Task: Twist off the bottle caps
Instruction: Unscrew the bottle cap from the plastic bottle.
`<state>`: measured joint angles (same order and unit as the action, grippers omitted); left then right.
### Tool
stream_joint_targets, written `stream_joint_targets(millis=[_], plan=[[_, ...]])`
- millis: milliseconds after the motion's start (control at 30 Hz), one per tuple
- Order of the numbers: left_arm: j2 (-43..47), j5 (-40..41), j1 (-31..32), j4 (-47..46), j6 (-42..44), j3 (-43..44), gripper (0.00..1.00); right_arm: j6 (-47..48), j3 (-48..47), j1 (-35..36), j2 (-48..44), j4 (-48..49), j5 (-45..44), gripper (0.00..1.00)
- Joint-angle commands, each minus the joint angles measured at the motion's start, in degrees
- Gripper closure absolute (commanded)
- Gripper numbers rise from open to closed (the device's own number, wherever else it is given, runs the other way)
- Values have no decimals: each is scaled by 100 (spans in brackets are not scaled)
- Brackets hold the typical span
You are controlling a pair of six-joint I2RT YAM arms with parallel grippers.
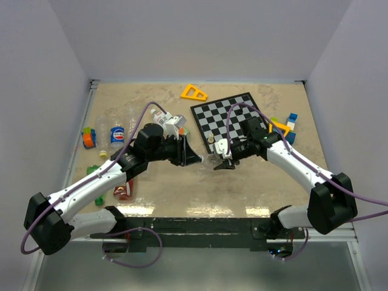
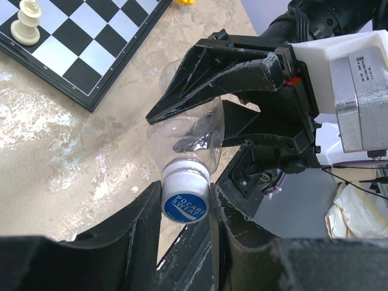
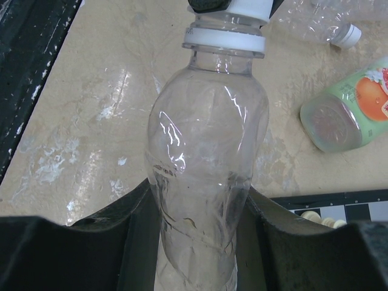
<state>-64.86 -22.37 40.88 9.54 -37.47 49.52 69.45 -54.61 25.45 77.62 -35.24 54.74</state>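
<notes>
While gripping clear bottle (image 3: 209,121) mid-body with right tool (image 3: 200,212), aims neck straight at left tool (image 2: 185,205). Pinches cap (image 2: 184,193) there, long axis running tool to tool

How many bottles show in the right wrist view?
3: the held clear bottle at centre, a lying clear bottle top right, an orange-labelled bottle at right. Others may be hidden.

The bottle (image 3: 206,157) spans the gap between the two tools. Its body sits between the fingers of the right gripper (image 1: 222,160) and its cap (image 2: 185,195) between those of the left gripper (image 1: 195,156). Behind the right gripper lies the chessboard (image 1: 233,115), with a chess piece (image 1: 210,139) on its near corner. Behind the left gripper, a second bottle (image 3: 354,106) lies on the table (image 1: 242,188).
</notes>
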Motion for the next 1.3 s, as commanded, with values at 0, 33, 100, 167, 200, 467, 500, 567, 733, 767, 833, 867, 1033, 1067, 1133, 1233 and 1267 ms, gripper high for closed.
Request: stream_joint_targets(millis=[0,33,100,167,200,467,500,567,733,767,833,867,1033,1067,1133,1233,1267], plan=[[281,207,-221,101,47,111,100,104,47,-58,-125,-255,-139,100],[272,215,-221,109,56,120,100,104,47,-58,-125,-246,-139,100],[290,233,-239,136,82,120,100,104,47,-58,-125,-246,-139,100],[316,216,-265,136,91,120,100,104,47,-58,-125,-246,-130,100],[325,198,-274,136,100,111,100,104,47,-58,-125,-246,-139,100],[404,137,-441,215,153,128,100,95,47,-58,-125,-237,-139,100],[404,128,-458,215,161,120,100,95,47,-58,-133,-237,-139,100],[404,128,-485,224,170,111,100,95,47,-58,-134,-237,-148,100],[387,101,-511,197,188,67,100,95,56,-58,-134,-229,-139,100],[386,101,-502,197,188,76,100,95,56,-58,-134,-237,-139,100],[386,93,-520,189,197,67,100,95,56,-58,-125,-237,-148,100],[386,84,-520,189,197,76,100,95,56,-58,-133,-237,-148,100],[351,75,-520,145,214,58,100,95,56,-58,-133,-246,-157,100],[334,58,-529,136,214,58,100,95,56,-58,-134,-237,-148,100],[316,49,-529,110,205,32,100,95,56,-58,-134,-237,-148,100],[237,5,-529,39,188,32,100,95,56,-58,-134,-228,-148,100],[220,-21,-520,4,188,32,100,95,56,-58,-125,-237,-157,100]])
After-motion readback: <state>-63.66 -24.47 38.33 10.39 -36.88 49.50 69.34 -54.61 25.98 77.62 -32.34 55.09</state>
